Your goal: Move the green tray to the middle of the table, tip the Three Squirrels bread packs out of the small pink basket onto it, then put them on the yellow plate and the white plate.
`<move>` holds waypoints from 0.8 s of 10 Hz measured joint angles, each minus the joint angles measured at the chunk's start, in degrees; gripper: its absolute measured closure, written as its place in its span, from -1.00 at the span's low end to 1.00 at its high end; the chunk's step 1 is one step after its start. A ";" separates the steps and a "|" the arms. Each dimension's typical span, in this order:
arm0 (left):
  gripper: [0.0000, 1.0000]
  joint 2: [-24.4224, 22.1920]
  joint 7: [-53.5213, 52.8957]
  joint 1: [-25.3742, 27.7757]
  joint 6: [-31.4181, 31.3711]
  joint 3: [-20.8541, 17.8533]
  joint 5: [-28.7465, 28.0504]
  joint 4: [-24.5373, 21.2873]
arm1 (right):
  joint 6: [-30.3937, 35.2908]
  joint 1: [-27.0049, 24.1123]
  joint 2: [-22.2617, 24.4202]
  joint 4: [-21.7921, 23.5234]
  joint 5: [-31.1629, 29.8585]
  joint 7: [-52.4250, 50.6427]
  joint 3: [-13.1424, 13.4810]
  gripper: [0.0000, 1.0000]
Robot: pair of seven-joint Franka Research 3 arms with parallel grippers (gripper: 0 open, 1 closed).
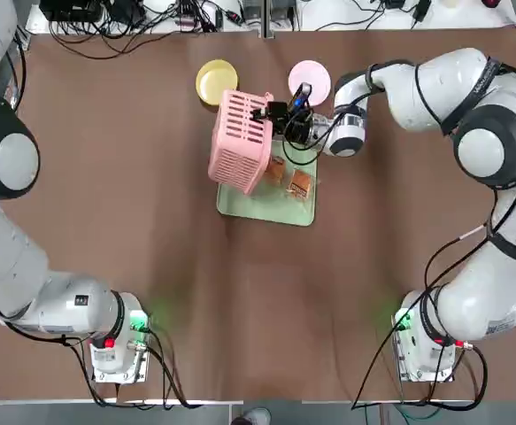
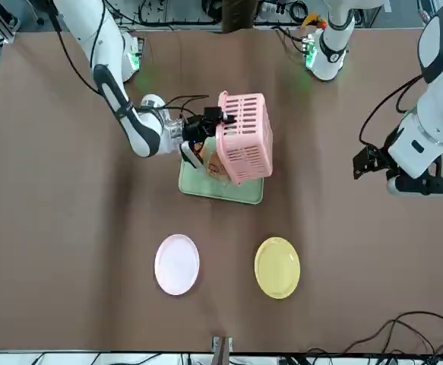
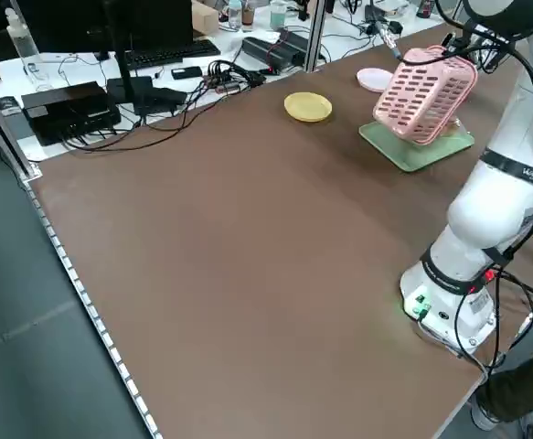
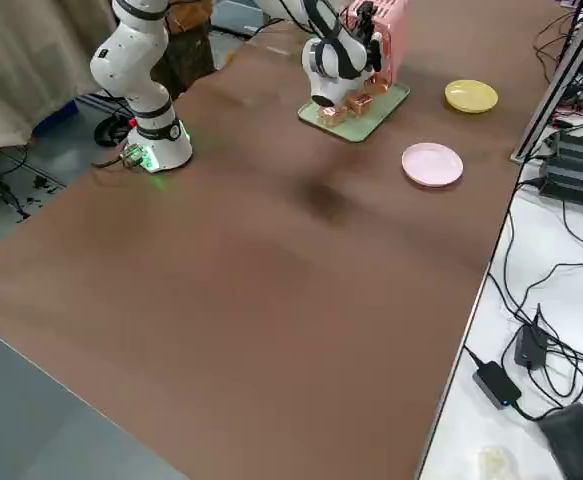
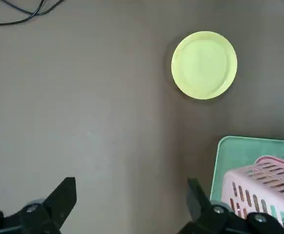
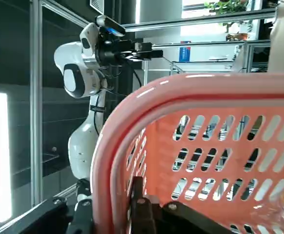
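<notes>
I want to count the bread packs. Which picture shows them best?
The top view: two bread packs lie open on the green tray beside the tipped pink basket. The right side view shows them smaller; in front, the basket partly hides them.

Grey floor [image 3: 28, 302] beside the table, white bench [image 4: 561, 300] with cables, black keyboard [image 3: 161, 57], beige curtain [image 4: 21, 70]

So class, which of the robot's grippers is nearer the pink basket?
Right. The right gripper grips the small pink basket by its rim; the left gripper hangs well off to the side.
</notes>
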State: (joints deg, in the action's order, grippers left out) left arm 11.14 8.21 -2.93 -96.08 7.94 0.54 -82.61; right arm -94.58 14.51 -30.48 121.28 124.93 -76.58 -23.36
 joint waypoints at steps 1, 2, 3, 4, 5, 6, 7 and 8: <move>-1.00 0.00 0.00 0.01 0.00 -0.01 0.00 0.00 | 0.90 0.65 -1.03 -0.62 0.17 -1.16 0.01 0.88; -1.00 0.00 0.00 0.03 0.00 -0.02 0.00 0.01 | 2.00 1.33 -2.43 -1.42 0.56 -2.20 0.15 0.88; -1.00 0.00 0.00 0.05 0.00 -0.03 0.00 0.01 | 4.01 2.12 -4.06 -2.62 0.91 -3.49 0.94 0.88; -1.00 0.00 0.00 0.03 0.00 -0.03 0.00 0.02 | 6.19 3.03 -5.83 -4.15 0.96 -4.36 2.18 0.88; -1.00 0.00 0.00 0.01 0.00 -0.03 0.00 0.02 | 7.64 3.62 -7.50 -5.67 1.01 -5.03 2.99 0.88; -1.00 0.00 0.00 0.01 0.00 -0.03 0.00 0.03 | 9.14 3.69 -8.55 -6.61 1.03 -5.18 3.27 0.88; -1.00 0.00 0.00 0.00 0.00 -0.03 0.00 0.03 | 10.85 3.69 -9.02 -6.93 1.03 -5.19 3.55 0.88; -1.00 0.00 0.00 -0.01 0.00 -0.03 0.00 0.03 | 12.27 3.72 -9.39 -6.89 1.03 -6.06 3.77 0.88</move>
State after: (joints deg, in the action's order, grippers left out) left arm 11.14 8.21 -2.94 -96.08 7.91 0.54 -82.58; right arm -82.31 18.24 -39.88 114.39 125.97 -82.65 -19.59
